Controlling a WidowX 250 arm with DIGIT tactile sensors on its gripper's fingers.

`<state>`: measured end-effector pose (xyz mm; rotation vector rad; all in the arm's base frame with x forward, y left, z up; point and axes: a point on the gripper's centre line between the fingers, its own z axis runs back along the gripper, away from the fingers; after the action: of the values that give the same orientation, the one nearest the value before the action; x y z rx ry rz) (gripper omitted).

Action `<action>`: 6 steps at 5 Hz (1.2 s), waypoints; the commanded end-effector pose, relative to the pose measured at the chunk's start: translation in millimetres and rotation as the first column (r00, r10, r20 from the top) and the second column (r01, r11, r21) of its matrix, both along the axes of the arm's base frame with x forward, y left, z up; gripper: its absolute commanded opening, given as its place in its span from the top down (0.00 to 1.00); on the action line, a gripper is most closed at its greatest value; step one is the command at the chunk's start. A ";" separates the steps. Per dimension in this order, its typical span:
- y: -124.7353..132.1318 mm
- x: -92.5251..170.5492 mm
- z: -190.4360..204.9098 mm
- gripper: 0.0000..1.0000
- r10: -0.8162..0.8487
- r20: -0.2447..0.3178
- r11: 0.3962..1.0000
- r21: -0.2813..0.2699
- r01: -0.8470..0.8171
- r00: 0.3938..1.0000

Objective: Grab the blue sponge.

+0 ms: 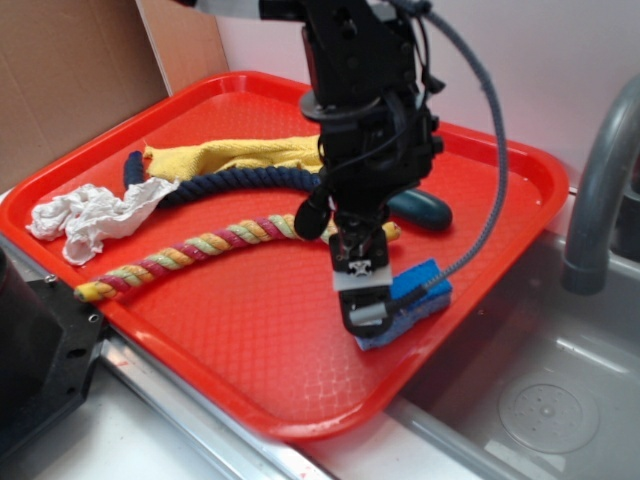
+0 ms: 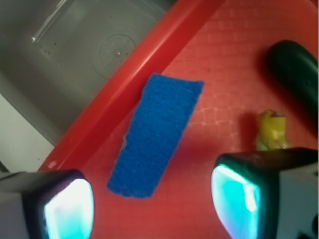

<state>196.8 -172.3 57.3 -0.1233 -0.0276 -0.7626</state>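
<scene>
The blue sponge [image 2: 155, 134] lies flat on the red tray [image 2: 224, 45], close beside the tray's rim that borders the sink. In the exterior view the sponge [image 1: 420, 295] shows behind the gripper [image 1: 368, 312], near the tray's right front rim. In the wrist view my gripper [image 2: 152, 206] hangs open above the tray, its two fingers [image 2: 67, 209] spread wide. The sponge's near end lies just ahead of the gap between them. Nothing is held.
A dark teal oval object [image 1: 420, 208] and a multicoloured braided rope [image 1: 200, 250] lie on the tray behind the gripper. A navy rope [image 1: 235, 182], yellow cloth [image 1: 235, 153] and white crumpled rag [image 1: 85, 218] lie further left. A steel sink [image 1: 550, 390] with grey faucet [image 1: 595, 190] lies right.
</scene>
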 end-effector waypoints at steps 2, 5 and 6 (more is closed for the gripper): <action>-21.9 -10.4 -16.3 0.00 -0.186 -0.003 0.982 0.032 0.186 0.983; 8.0 6.6 -35.3 0.00 -0.170 -0.085 0.982 0.063 0.175 0.982; 3.1 8.0 -34.9 1.00 -0.137 -0.082 0.985 0.097 0.145 0.987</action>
<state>216.0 -165.3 21.3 -0.0560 0.1055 -0.8872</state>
